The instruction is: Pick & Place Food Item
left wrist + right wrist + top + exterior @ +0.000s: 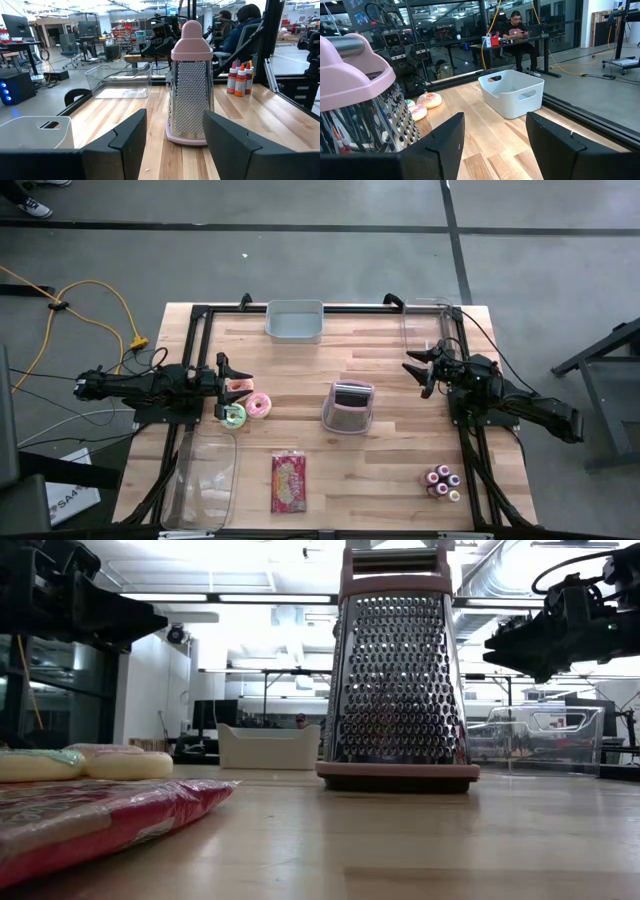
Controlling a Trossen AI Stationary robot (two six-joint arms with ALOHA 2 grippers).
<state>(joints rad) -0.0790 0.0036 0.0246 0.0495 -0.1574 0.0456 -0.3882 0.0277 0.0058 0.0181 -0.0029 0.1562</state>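
Left gripper [234, 376] hangs wide and empty at nine o'clock over the doughnuts [247, 409] — right gripper [424, 368], likewise wide, waits at three. A careless descent could nudge the doughnuts aside.

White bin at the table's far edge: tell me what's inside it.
The white bin shows only its bare floor from above, nothing in it. In the right wrist view its near wall hides the bottom.
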